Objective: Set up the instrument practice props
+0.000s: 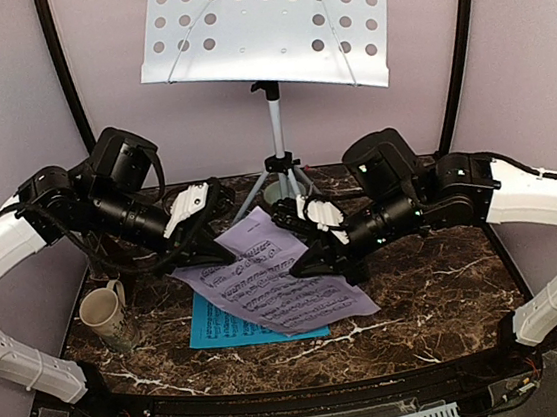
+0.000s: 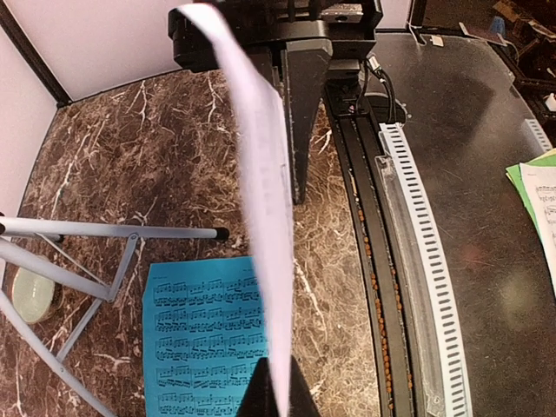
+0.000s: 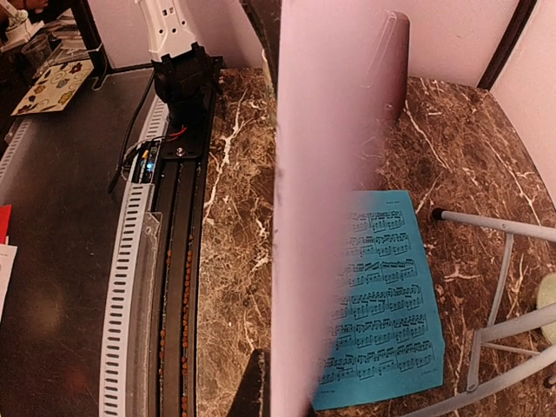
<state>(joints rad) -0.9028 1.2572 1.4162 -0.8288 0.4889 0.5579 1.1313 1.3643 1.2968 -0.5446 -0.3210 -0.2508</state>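
Fingers [image 2: 259, 398] of your left gripper [image 1: 220, 253] are pinched narrow on the upper-left edge of the lilac sheet [image 1: 277, 281]; the left wrist view shows the paper edge-on, rising from between them. Off to their left, the cream mug [image 1: 102, 314] stands on the marble table [image 1: 438, 281]. The bright-blue sheet [image 1: 234, 326] lies flat on the table, partly under the lilac sheet, which you hold raised and slanted above it. At the back centre, the music stand [image 1: 277, 138] stands upright on its tripod, its perforated tray [image 1: 268, 28] tilted toward the arms. The pale-green bowl [image 2: 35, 295] sits between the tripod legs. Your right gripper [image 1: 312, 260] is clamped on the lilac sheet's right edge. In its wrist view one dark fingertip [image 3: 254, 387] shows and the paper hides the other.
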